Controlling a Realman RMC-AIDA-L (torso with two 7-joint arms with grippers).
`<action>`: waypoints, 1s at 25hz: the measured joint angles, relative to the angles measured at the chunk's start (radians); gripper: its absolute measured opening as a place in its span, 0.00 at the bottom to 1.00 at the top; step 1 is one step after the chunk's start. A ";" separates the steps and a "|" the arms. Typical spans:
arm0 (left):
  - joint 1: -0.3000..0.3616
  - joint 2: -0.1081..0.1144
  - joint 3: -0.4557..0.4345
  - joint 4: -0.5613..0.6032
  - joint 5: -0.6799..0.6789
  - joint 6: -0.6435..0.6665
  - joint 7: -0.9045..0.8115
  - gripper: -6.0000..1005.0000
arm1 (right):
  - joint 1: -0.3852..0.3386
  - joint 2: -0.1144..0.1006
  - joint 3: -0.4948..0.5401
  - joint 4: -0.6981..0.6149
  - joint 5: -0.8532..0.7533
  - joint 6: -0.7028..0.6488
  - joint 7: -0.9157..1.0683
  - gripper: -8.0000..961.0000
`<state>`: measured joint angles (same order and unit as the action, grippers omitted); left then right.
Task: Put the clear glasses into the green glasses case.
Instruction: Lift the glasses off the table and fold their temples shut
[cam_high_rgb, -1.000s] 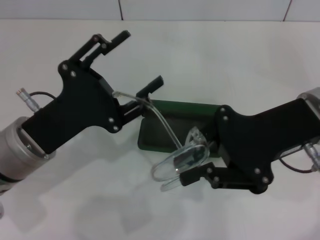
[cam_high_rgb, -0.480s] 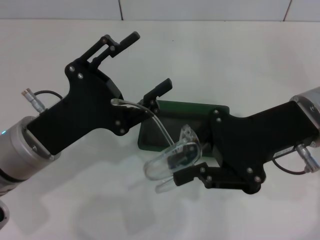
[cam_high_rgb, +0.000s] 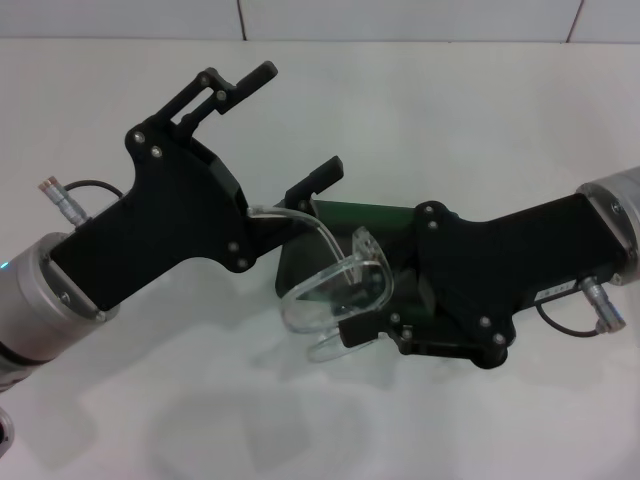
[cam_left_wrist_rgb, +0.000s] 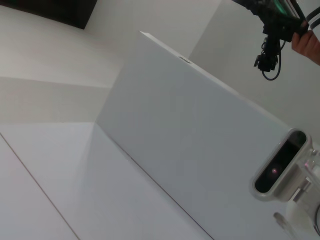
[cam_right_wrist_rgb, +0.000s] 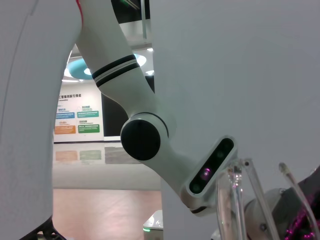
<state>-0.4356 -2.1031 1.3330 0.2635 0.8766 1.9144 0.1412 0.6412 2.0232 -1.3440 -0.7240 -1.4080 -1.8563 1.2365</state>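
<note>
The right gripper (cam_high_rgb: 352, 322) sits just right of centre in the head view, its black fingers (cam_high_rgb: 366, 330) closed on the front of the clear glasses (cam_high_rgb: 335, 295), pinching them near the bridge. The left gripper (cam_high_rgb: 290, 130) reaches in from the left half of the frame with its two fingers spread wide: the upper fingertip (cam_high_rgb: 258, 72) points toward the upper middle of the picture, the lower fingertip (cam_high_rgb: 326, 171) lies near the far edge of the case. The curved end of one thin clear arm of the glasses lies against the left gripper's black body, between those fingers; whether it actually touches cannot be told.

The green glasses case (cam_high_rgb: 345, 214) lies at the centre of the frame on the white table (cam_high_rgb: 450, 110), mostly covered by the right gripper and the glasses. Only its far rim and a strip of dark interior show, and nothing can be made out inside that strip.

The glasses are held above the near left part of the case, tilted, lenses toward the lower left. They are fully transparent, with a curved wraparound front and slim clear arms. In the right wrist view their clear arms (cam_right_wrist_rgb: 239, 200) rise in the lower right.
</note>
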 joint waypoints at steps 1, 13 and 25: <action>0.000 0.000 0.000 0.000 0.000 0.000 0.000 0.70 | 0.000 0.000 0.001 0.000 0.000 0.002 0.001 0.17; -0.006 0.002 0.000 -0.002 0.003 -0.001 0.000 0.70 | 0.008 -0.002 0.002 0.000 0.000 0.042 0.024 0.18; -0.010 0.005 -0.011 -0.002 -0.015 -0.045 0.004 0.70 | 0.011 -0.006 0.003 -0.013 -0.002 -0.013 0.025 0.18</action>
<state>-0.4458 -2.0983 1.3218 0.2612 0.8612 1.8695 0.1449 0.6518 2.0171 -1.3411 -0.7371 -1.4098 -1.8696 1.2613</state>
